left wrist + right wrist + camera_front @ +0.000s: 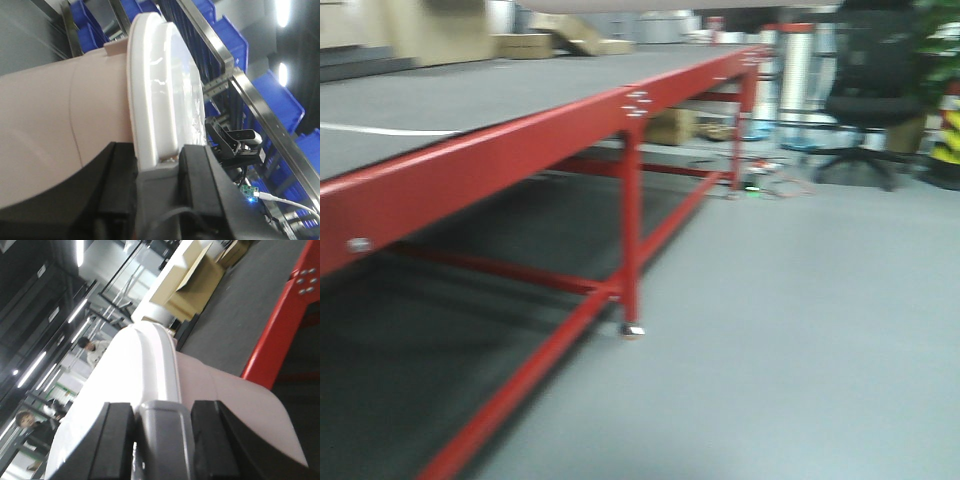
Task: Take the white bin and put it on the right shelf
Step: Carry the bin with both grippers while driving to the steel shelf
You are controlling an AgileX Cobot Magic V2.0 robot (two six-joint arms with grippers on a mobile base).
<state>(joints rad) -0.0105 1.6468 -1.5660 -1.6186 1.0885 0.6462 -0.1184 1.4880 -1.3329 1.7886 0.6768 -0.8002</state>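
The white bin point(50, 120) fills the left wrist view, lying sideways to the camera with its white lid point(165, 85) facing right. My left gripper point(159, 160) is shut on a grey handle point(157, 182) at the lid's rim. In the right wrist view the white bin point(230, 405) shows again, and my right gripper point(161, 410) is shut on a grey handle point(162, 435) there. Steel rack rails point(260, 110) run behind the bin; I cannot tell whether they belong to the right shelf. The front view shows the bin's underside along its top edge, but no grippers.
A long red-framed table point(520, 140) with a grey top runs along the left, over grey floor point(800, 330). A black office chair point(870, 90) stands far right. Blue crates point(235, 35) sit in the steel rack. Cardboard boxes point(195, 285) and people point(95, 347) show beyond.
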